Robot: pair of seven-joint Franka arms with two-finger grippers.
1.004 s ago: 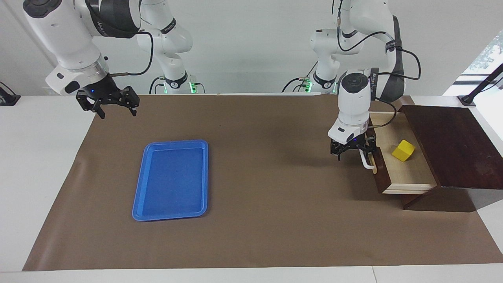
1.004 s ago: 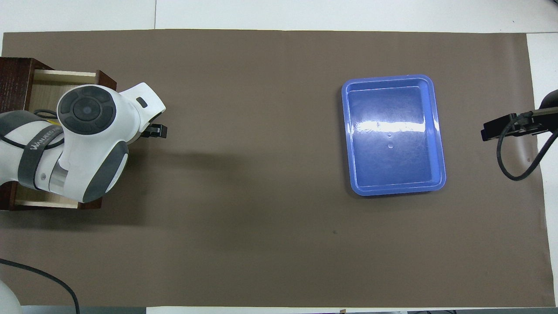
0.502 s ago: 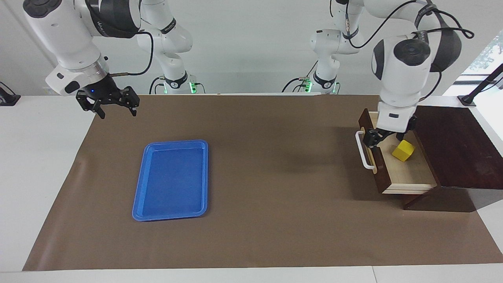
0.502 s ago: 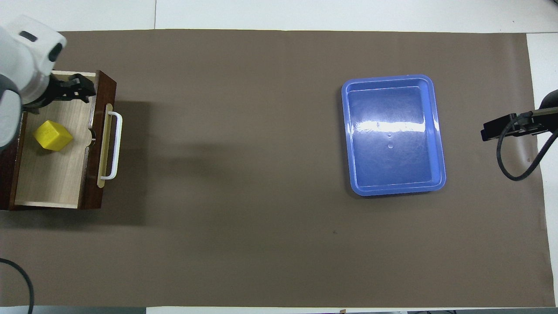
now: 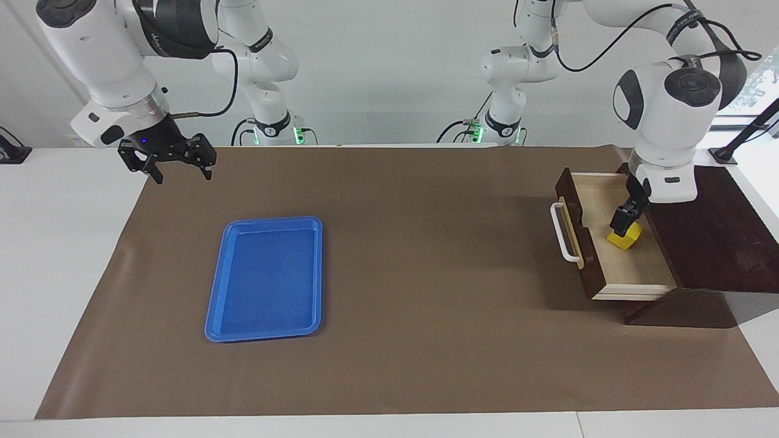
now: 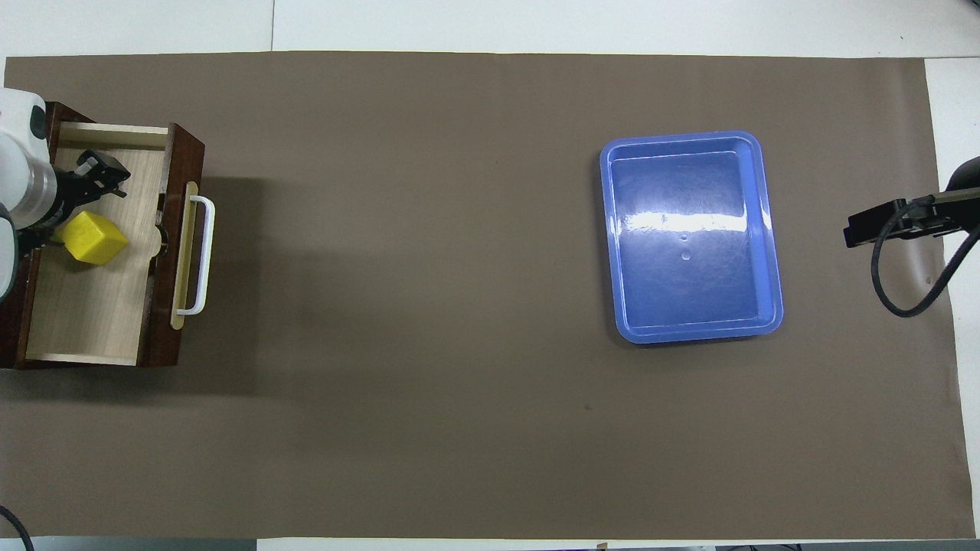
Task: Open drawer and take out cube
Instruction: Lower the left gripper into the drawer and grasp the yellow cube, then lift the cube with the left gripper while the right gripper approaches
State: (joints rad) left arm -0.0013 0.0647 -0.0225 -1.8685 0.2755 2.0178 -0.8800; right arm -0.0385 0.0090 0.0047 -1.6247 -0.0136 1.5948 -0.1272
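Drawer [image 5: 627,261] pulled out at the left arm's end of the table, yellow cube [image 5: 625,238] lying inside on the pale floor. Left gripper [image 5: 624,220] lowered into the drawer just over the cube, fingers apart, nothing clamped. Right gripper [image 5: 176,159] waiting with fingers spread above the brown mat's [image 5: 401,255] edge at the other end, empty. Blue tray [image 5: 265,278] on the mat near it.

Surface: white table [image 5: 67,255] covered by a brown paper mat [image 5: 414,274].
On mat, right arm's end: blue plastic tray [image 5: 266,278].
On mat, left arm's end: dark wooden box [image 5: 706,225], its drawer [image 5: 633,267] pulled open.
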